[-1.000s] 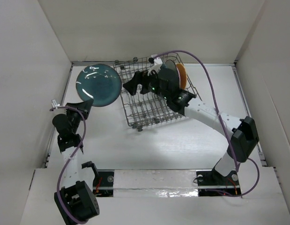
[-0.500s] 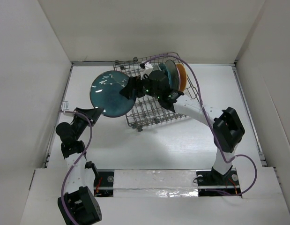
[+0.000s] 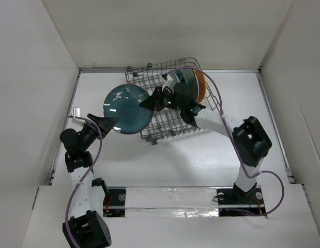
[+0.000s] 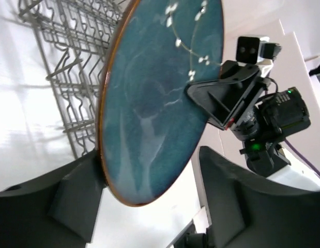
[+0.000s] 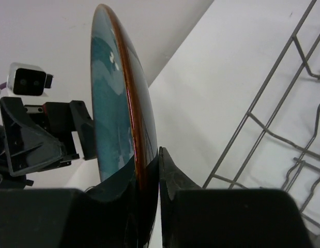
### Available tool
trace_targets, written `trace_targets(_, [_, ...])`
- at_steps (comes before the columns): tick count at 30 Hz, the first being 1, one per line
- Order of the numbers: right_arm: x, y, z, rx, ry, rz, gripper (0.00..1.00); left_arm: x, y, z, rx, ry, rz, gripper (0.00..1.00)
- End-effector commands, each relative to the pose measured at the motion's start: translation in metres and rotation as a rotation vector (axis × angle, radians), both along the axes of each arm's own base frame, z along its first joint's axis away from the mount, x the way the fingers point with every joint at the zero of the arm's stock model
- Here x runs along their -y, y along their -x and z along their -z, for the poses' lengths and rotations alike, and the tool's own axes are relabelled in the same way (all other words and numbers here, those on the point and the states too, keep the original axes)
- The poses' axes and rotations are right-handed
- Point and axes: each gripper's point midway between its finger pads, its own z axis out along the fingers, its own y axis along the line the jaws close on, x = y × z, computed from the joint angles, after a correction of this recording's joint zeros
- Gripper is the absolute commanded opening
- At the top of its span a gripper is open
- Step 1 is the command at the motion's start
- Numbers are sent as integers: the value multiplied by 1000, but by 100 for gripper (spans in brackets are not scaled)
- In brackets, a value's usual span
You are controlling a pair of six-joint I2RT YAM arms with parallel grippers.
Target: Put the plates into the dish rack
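Observation:
A dark teal plate with a brown rim hangs on edge just left of the dish rack. My right gripper is shut on its right rim; the right wrist view shows the rim pinched between the two fingers. My left gripper is open at the plate's lower left. In the left wrist view the plate's bottom edge sits between the spread fingers, close to the left one. An orange-brown plate and a teal plate stand in the rack's back right.
The grey wire rack sits skewed at mid-table, its tines just behind the hanging plate. White walls enclose the table on the left, back and right. The right arm's purple cable loops over the rack's right side.
The left arm carried the teal plate rightward to the rack. The right gripper came out of the rack and shut on the plate's rim, and the left gripper opened.

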Motion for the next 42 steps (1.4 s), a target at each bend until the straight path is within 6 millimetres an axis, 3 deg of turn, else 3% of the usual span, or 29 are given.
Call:
trace_targets(1, [22,-7,-70,170,-103,49,0,-2,-2,-60,228,-152,-8,68])
trace_targets(4, [40,-17,-84,197,-96,120,0,-7,-5,-63,223,-218,-44,77])
trace_targets(5, [54,-31,-82,201,-69,182,0,-11,-6,-65,212,-238,-71,79])
trace_targets(10, [91,-57,-110,280,-10,344,0,-13,-7,-57,210,-384,-111,81])
trace_targets(14, [130,-90,-111,349,161,571,0,-13,-5,-56,189,-457,-134,79])
trace_targets(21, [180,-128,-118,440,396,855,0,-5,3,-53,186,-527,-121,77])
trace_targets(27, [180,-146,-107,508,584,946,0,-1,6,-54,191,-530,-101,75])
trace_targets(32, [167,-154,-92,552,692,958,0,2,7,-52,187,-542,-90,73])
trace_targets(34, [152,-154,-82,556,715,937,0,2,6,-52,188,-543,-90,73])
trace_targets(42, [136,-156,-48,530,780,917,0,1,6,-52,186,-544,-94,72])
